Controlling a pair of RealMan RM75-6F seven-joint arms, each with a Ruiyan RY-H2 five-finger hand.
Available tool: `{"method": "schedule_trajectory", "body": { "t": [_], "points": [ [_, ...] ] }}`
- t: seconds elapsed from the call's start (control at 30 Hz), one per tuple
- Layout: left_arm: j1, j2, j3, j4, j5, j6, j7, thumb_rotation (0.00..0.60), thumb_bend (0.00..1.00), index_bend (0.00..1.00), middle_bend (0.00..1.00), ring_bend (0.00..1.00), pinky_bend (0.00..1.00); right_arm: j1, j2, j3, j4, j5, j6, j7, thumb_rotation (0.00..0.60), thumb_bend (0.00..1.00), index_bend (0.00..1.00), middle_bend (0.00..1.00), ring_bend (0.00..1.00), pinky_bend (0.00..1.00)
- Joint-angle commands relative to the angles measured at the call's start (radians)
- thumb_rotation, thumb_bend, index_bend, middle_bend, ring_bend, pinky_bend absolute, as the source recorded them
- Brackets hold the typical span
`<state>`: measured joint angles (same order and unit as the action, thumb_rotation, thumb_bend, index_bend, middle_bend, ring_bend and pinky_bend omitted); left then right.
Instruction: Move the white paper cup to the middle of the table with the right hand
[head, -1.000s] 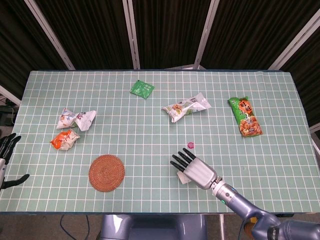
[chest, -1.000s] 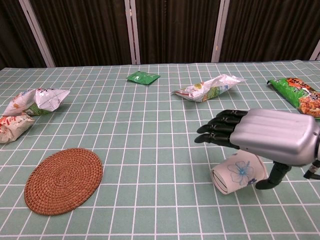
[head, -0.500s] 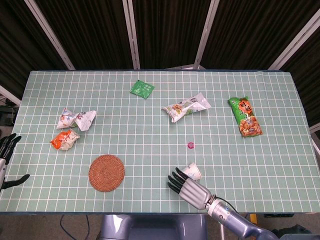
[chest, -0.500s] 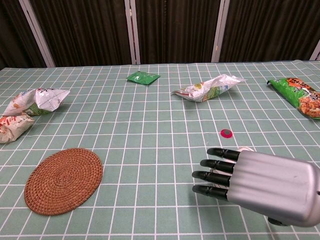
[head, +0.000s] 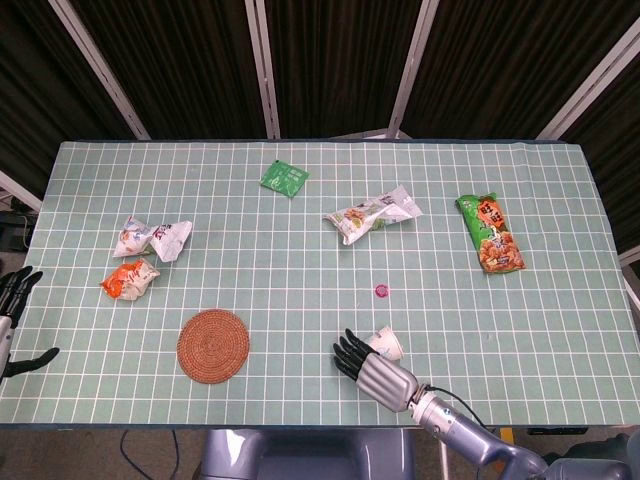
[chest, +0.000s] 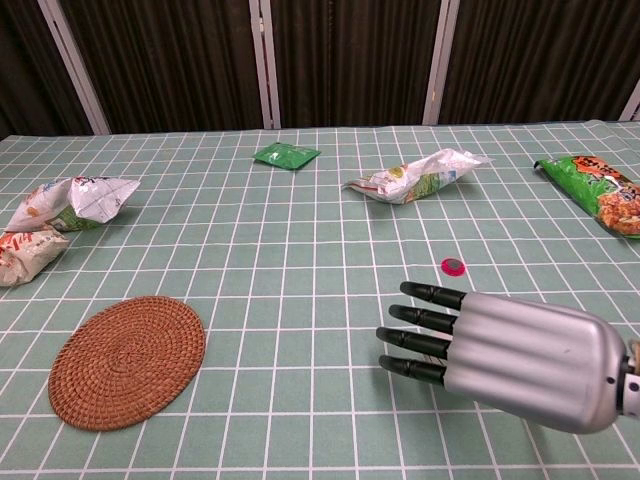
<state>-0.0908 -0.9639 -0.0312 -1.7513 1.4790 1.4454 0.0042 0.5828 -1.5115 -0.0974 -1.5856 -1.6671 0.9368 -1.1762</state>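
Observation:
The white paper cup (head: 385, 344) lies on its side near the table's front edge, right of centre, in the head view. My right hand (head: 375, 375) is just in front of it, fingers stretched out flat and pointing left, holding nothing; whether it touches the cup is unclear. In the chest view the right hand (chest: 500, 345) fills the lower right and hides the cup. My left hand (head: 15, 320) hangs off the table's left edge with its fingers apart and empty.
A pink cap (head: 381, 291) lies just behind the cup. A woven coaster (head: 213, 345) sits front left. Snack bags lie around: white-green (head: 372, 214), green-orange (head: 490, 233), crumpled white (head: 152, 238), orange (head: 130, 280), and a green packet (head: 284, 178).
My right hand pulled back from over the cup toward the front edge, then shifted slightly left. The cup now shows in the head view and is hidden in the chest view.

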Motion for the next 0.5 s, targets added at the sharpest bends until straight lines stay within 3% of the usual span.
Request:
{"method": "schedule_trajectory", "body": {
  "t": [0.03,0.3,0.5],
  "points": [
    [0.000,0.000,0.000,-0.001,-0.001,0.000,0.000,0.600,0.00,0.00,0.00,0.00,0.00,0.005,-0.014,0.008,0.026,-0.009,0.003,-0.010,0.600,0.03,0.00,0.00,0.00,0.00],
    [0.000,0.001,-0.001,0.000,-0.004,0.000,0.002,0.600,0.00,0.00,0.00,0.00,0.00,0.011,-0.042,0.011,0.066,-0.045,0.008,-0.058,0.600,0.06,0.00,0.08,0.00,0.04],
    [0.000,0.002,-0.001,-0.002,-0.003,0.000,0.000,0.600,0.00,0.00,0.00,0.00,0.00,0.012,-0.062,0.010,0.093,-0.069,0.007,-0.085,0.600,0.10,0.03,0.19,0.01,0.19]
  ]
}}
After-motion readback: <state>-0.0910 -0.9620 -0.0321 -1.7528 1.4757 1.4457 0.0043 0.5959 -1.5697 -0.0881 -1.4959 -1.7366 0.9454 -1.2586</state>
